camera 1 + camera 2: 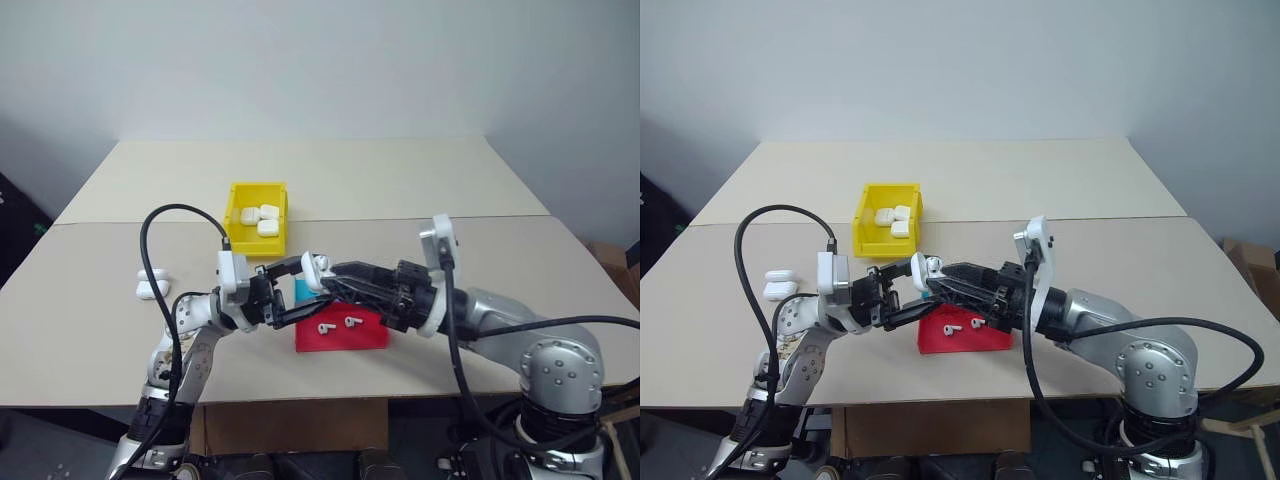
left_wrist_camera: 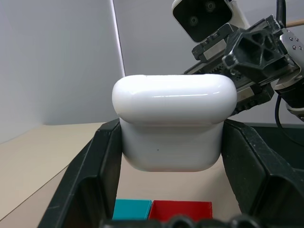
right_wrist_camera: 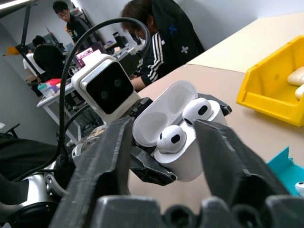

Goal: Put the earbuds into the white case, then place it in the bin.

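— Holding the white case [image 2: 173, 126] clamped between its two black fingers, the left gripper [image 1: 292, 292] sits above the near middle of the table [image 1: 420, 180], pointing right, yes?

— Yes. The lid stands open, and two earbuds [image 3: 185, 126] sit in the case with their round heads showing.

— And the right gripper [image 3: 164, 156]?

— It points left, straight at the case. Its fingers are spread, one on either side of the case, just beside it; I can't tell if they touch it.

— Anything below?

— A tray [image 1: 340, 335], red with a blue part at its back, lies under both grippers, with two more loose earbuds [image 1: 338, 325] on the red part.

— The bin [image 1: 240, 220]?

— Yellow, farther back and a little left, well apart from the grippers, with white cases [image 1: 260, 218] inside. Two more white cases [image 1: 152, 283] lie on the table at the far left.
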`<state>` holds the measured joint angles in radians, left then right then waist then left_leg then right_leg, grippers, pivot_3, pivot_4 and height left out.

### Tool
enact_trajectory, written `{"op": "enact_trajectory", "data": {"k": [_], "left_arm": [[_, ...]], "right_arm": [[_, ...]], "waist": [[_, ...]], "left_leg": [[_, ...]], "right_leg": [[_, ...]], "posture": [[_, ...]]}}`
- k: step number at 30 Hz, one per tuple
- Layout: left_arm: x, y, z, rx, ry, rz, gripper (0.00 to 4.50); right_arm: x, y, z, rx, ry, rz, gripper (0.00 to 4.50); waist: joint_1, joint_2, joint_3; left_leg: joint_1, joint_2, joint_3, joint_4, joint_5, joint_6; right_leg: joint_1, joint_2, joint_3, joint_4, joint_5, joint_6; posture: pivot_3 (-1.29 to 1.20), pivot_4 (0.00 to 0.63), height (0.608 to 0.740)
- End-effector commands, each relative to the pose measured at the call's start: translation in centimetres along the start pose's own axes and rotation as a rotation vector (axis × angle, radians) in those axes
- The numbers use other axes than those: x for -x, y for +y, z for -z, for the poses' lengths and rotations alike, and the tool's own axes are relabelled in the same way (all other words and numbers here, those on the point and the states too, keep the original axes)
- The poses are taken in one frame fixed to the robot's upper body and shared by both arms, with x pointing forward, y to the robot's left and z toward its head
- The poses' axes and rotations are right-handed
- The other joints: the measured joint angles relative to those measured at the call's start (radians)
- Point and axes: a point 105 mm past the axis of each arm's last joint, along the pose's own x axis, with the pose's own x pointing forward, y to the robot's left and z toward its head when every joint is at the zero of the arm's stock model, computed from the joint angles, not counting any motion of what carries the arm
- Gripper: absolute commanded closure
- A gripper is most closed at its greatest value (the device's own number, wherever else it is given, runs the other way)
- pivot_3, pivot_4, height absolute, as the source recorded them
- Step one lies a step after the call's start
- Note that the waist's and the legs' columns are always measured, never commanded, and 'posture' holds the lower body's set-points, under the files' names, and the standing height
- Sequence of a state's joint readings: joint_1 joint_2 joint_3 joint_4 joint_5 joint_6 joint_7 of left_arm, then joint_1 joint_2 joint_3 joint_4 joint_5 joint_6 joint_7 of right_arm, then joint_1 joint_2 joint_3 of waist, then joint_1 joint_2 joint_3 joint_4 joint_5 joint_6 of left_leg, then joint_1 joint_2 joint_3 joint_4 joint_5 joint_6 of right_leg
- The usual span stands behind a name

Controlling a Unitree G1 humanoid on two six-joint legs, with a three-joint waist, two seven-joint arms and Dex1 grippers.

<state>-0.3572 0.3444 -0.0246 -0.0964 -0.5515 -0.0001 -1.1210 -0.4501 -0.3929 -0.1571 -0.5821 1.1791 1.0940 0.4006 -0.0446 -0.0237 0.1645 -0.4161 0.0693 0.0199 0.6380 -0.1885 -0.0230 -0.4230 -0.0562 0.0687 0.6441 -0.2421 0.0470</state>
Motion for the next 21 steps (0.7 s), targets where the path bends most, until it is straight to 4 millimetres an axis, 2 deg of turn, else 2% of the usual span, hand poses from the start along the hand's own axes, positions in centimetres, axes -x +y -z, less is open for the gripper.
{"op": "enact_trajectory", "data": {"k": [1,6,10,13,17,18,21], "left_arm": [[-0.2,0.0,-0.8,-0.041,-0.022,0.007,1.71],[-0.2,0.7,0.2,-0.061,0.007,-0.018,1.71],[-1.8,2.1,1.1,-0.11,0.054,-0.096,1.71],[-2.8,2.4,0.8,-0.113,0.038,-0.11,1.71],[-3.9,2.6,0.5,-0.124,0.011,-0.117,1.71],[-4.0,2.6,0.6,-0.127,0.013,-0.119,1.71],[-4.5,2.7,0.8,-0.14,0.017,-0.124,1.71]], "right_arm": [[0.3,0.6,-0.4,0.04,-0.015,-0.013,1.91],[1.3,0.3,-0.6,0.093,0.014,0.016,1.91],[2.4,1.2,-2.6,0.218,-0.001,-0.008,1.91],[2.6,1.6,-3.2,0.219,0.008,-0.052,2.84],[1.9,1.5,-2.2,0.208,0.064,-0.059,4.25],[1.6,1.5,-2.0,0.205,0.069,-0.063,4.47],[0.9,1.4,-1.6,0.215,0.073,-0.055,4.47]], "waist": [[0.0,0.0,0.0],[0.001,0.0,0.0],[0.007,-0.001,0.001],[0.007,-0.001,0.001],[0.003,-0.001,0.001],[0.003,-0.001,0.001],[0.003,-0.002,0.001]], "left_leg": [[0.0,0.0,0.0,0.0,0.0,0.0],[0.0,0.0,0.0,0.0,0.0,0.0],[0.0,0.0,0.0,0.0,0.0,0.0],[-0.001,0.0,0.0,0.0,0.0,0.0],[-0.001,0.0,0.0,0.0,-0.001,0.002],[-0.001,0.0,0.0,0.0,-0.001,0.002],[-0.001,-0.001,0.0,0.0,-0.001,0.002]], "right_leg": [[0.0,0.0,0.0,0.0,0.0,0.0],[0.0,0.0,0.0,0.0,0.0,0.0],[0.0,0.0,0.0,-0.001,0.0,0.0],[0.001,0.0,0.0,-0.002,0.001,0.001],[0.0,0.0,0.0,-0.003,0.001,0.001],[0.0,0.0,0.0,-0.003,0.001,0.001],[0.001,0.0,0.0,-0.002,0.001,0.001]], "posture": [[0.0,0.15,0.74],[0.0,0.15,0.74],[0.0,0.15,0.74],[0.0,0.15,0.74],[0.0,0.15,0.74],[0.0,0.15,0.74],[0.0,0.15,0.74]]}}
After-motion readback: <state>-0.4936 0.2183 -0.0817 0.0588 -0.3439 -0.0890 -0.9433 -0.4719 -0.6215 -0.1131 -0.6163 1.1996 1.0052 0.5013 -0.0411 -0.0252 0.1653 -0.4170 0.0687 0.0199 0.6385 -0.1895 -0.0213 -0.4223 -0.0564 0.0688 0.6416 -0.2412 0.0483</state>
